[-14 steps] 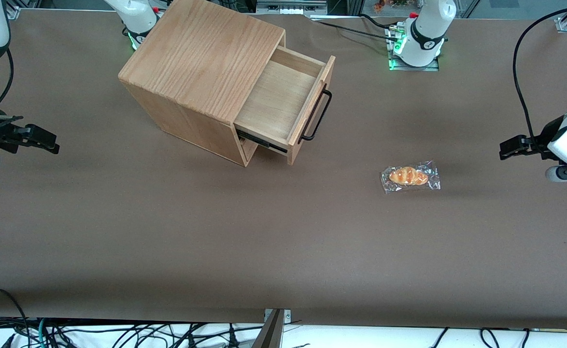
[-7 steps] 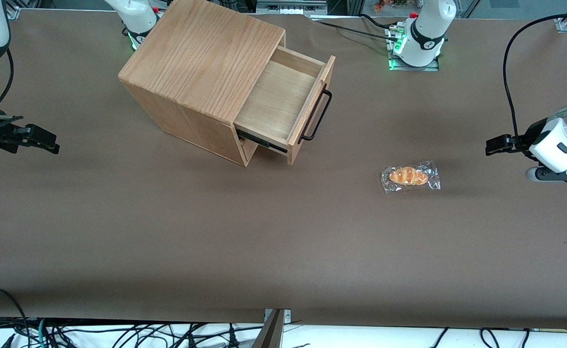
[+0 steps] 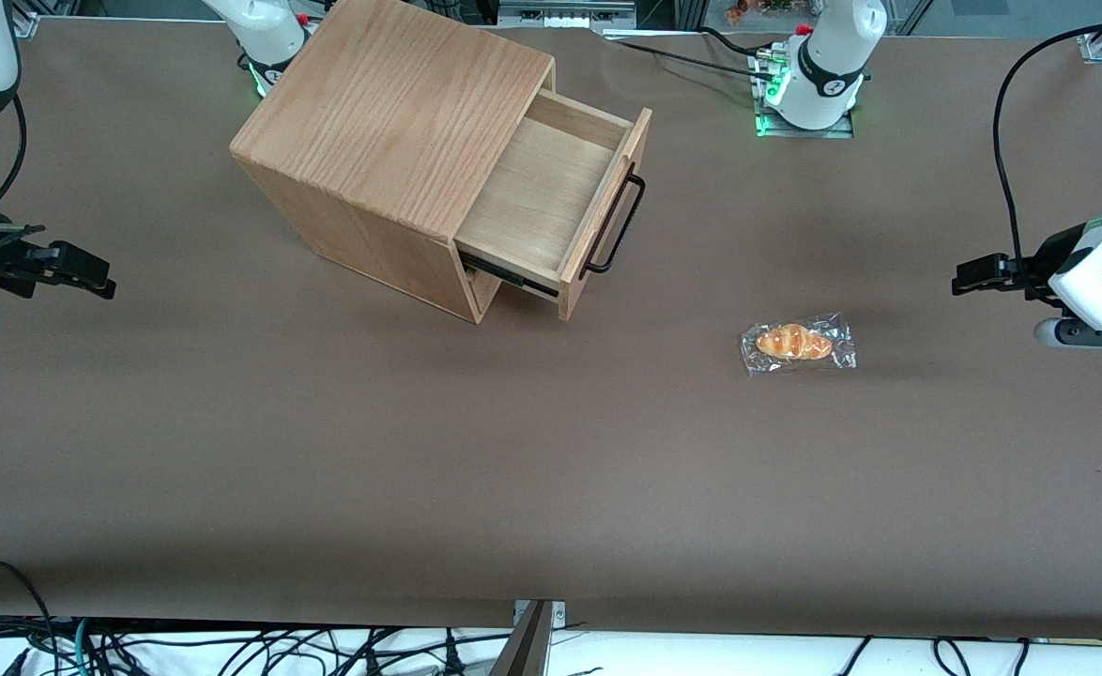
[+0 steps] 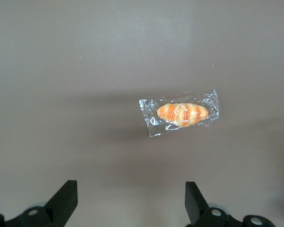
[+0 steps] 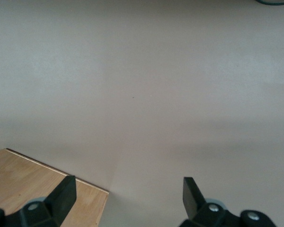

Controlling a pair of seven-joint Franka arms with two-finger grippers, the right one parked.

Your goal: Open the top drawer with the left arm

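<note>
The top drawer stands pulled well out of the oak-grain cabinet, and its light wood tray shows nothing inside. Its black bar handle faces the working arm's end of the table. The left arm's gripper hangs above the table near that end, far from the handle and touching nothing. In the left wrist view the gripper is open, its two black fingers wide apart over bare table.
A bread roll in clear wrap lies on the brown table between the drawer and the gripper, a little nearer the front camera; the wrapped roll also shows in the left wrist view. Cables run along the table's near edge.
The left arm's gripper swung toward the cabinet, then drew back a little; it sits slightly higher in the front view than a second ago. The drawer and bread roll have not moved.
</note>
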